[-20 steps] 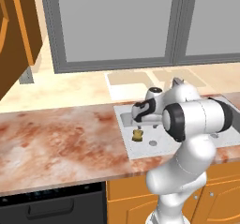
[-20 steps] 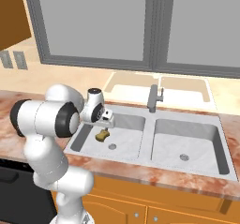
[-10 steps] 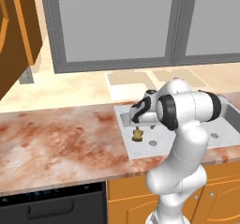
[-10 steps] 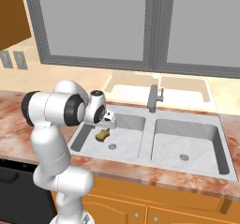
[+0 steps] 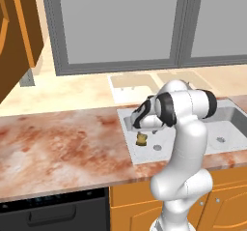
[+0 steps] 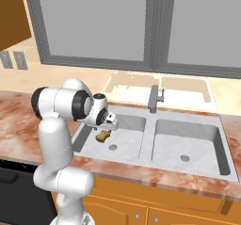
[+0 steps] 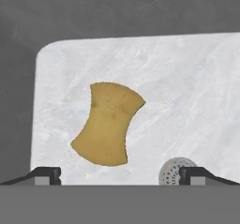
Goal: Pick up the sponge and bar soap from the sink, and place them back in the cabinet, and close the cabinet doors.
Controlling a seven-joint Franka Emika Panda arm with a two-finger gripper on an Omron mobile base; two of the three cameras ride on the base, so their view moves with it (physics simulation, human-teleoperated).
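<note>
Below the hand: the sponge [image 7: 108, 123] lies flat on the pale floor of the sink [image 6: 136, 120], in the basin the arm leans over, apart from every wall.
Hand: the hand [image 7: 119, 175] hangs over the basin with its fingers [image 7: 43, 174] spread wide and nothing between them; the sponge sits between the two tips and a little ahead of them.
Why it hangs so: pointing straight down at the basin floor, it looks lined up for a grasp from above, the pinched waist of the sponge being the easy place to close on.
Drain: a round drain [image 7: 176, 170] lies just beside one fingertip, off to the side of the sponge and clear of it.
Side views: the sponge [image 5: 141, 138] [image 6: 102, 136] shows just under the hand [image 5: 141, 124] [image 6: 111, 123], near but not touching.
Soap: I cannot make out the pink bar.
Cabinet: an orange-brown door [image 5: 14, 27] hangs open well off to the arm's left, high above the counter [image 5: 62, 143]; it is likely left open to take the things back.
Step in hand: reaching for the sponge, with nothing yet lifted and the doors not yet closed.
Risk: the flat pad may slide on the smooth metal if the fingers close off-centre.
</note>
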